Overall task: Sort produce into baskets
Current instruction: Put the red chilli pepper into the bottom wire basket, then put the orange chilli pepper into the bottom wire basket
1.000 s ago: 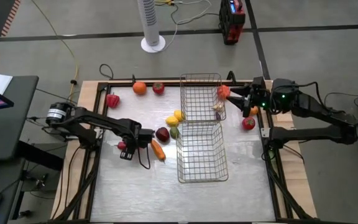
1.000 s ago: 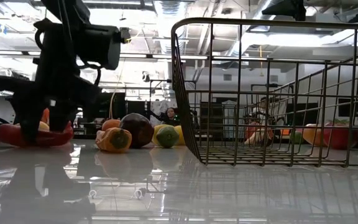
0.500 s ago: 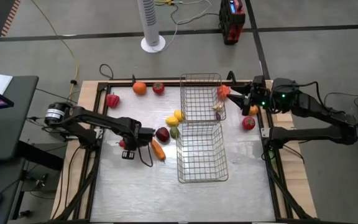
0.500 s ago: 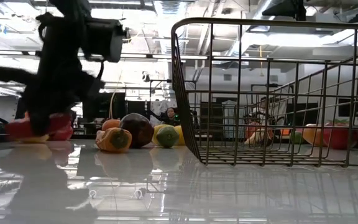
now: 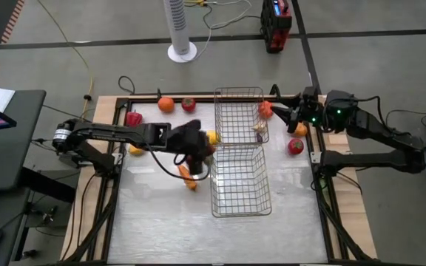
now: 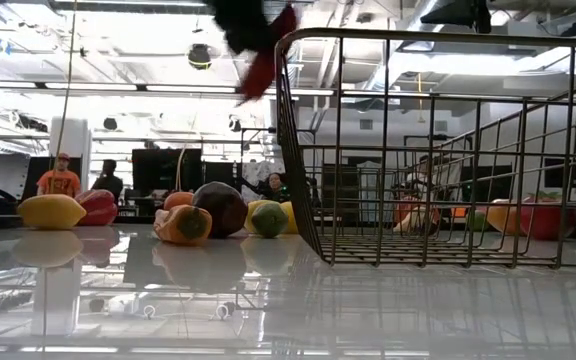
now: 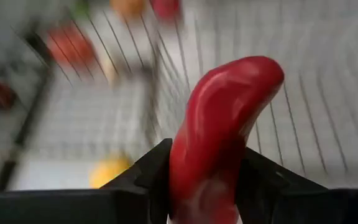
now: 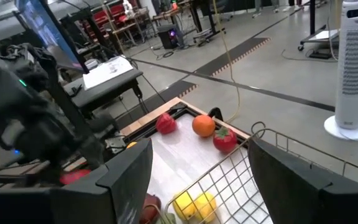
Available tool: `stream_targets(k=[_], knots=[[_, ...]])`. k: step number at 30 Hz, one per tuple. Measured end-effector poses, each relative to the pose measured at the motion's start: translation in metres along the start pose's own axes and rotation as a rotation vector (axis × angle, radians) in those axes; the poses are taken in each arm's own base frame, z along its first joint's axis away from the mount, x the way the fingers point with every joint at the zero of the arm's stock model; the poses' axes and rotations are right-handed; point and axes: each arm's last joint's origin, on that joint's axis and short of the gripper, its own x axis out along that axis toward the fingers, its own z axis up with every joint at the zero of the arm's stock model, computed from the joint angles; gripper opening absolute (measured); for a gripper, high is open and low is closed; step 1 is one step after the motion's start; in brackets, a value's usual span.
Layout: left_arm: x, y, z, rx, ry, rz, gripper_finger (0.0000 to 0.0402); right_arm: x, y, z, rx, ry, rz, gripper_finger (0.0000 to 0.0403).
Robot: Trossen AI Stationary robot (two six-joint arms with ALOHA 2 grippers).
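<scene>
My left gripper (image 5: 198,157) is high above the table, by the near basket's (image 5: 239,182) left rim, shut on a long curved red pepper (image 7: 225,106). The low view shows that pepper (image 6: 265,55) up at the height of the basket's rim. My right gripper (image 5: 278,112) is open and empty over the right side of the far basket (image 5: 239,111). Pale garlic (image 5: 259,130) lies in the far basket. A lemon (image 5: 135,150), a carrot (image 5: 188,178) and a second lemon (image 5: 213,137) lie on the table left of the baskets. My left gripper pinches the red pepper's lower part (image 7: 197,186) between its two fingers (image 7: 151,171). The pepper's curved free end sticks out well past the fingertips. In the low view it slants down below the gripper, lifted clear of the table.
An orange (image 5: 166,104), a tomato (image 5: 188,104) and a red bell pepper (image 5: 133,118) lie at the far left. A red fruit (image 5: 265,108) is beside my right gripper. An orange (image 5: 299,130) and a tomato (image 5: 295,146) lie right of the baskets. The near table is bare.
My left gripper has risen from the table's left part with the red pepper and swung toward the right, to the near basket's left rim. The pepper is lifted clear. The lemon that lay beside it stays on the table.
</scene>
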Motion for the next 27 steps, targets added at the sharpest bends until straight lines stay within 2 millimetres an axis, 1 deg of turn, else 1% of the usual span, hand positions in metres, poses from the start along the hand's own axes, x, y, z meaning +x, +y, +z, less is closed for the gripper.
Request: stream_targets(k=[2, 4, 6, 10, 12, 14, 20, 23, 27], knots=[[0.004, 0.003, 0.012, -0.03, -0.128, 0.039, 0.0124, 0.0, -0.001, 0.001, 0.002, -0.009, -0.004, 0.0291], [0.011, 0.007, 0.02, -0.08, -0.214, 0.048, 0.0123, 0.001, -0.001, 0.002, 0.003, -0.016, -0.008, 0.0291], [0.023, 0.009, 0.024, -0.161, -0.278, 0.042, 0.0123, 0.002, -0.001, 0.001, -0.003, -0.011, -0.009, 0.0291], [0.048, 0.008, 0.025, -0.322, -0.327, 0.007, 0.0124, 0.004, -0.001, 0.001, -0.012, -0.004, -0.001, 0.0291], [0.054, 0.004, 0.023, -0.358, -0.322, -0.004, 0.0131, 0.004, -0.001, 0.0, -0.009, 0.002, 0.008, 0.0291], [0.056, 0.003, 0.022, -0.368, -0.309, -0.008, 0.0147, 0.004, -0.001, 0.0, -0.013, 0.002, 0.008, 0.0291], [0.057, 0.004, 0.02, -0.357, -0.289, -0.011, 0.0219, 0.004, -0.001, 0.0, -0.005, 0.004, 0.011, 0.0291], [0.056, 0.002, 0.019, -0.386, -0.275, -0.084, 0.0249, 0.004, -0.001, 0.0, -0.014, 0.008, 0.012, 0.0291], [0.051, 0.0, 0.008, -0.557, -0.101, -0.196, 0.0259, 0.004, -0.001, -0.001, -0.014, 0.013, 0.012, 0.0291]])
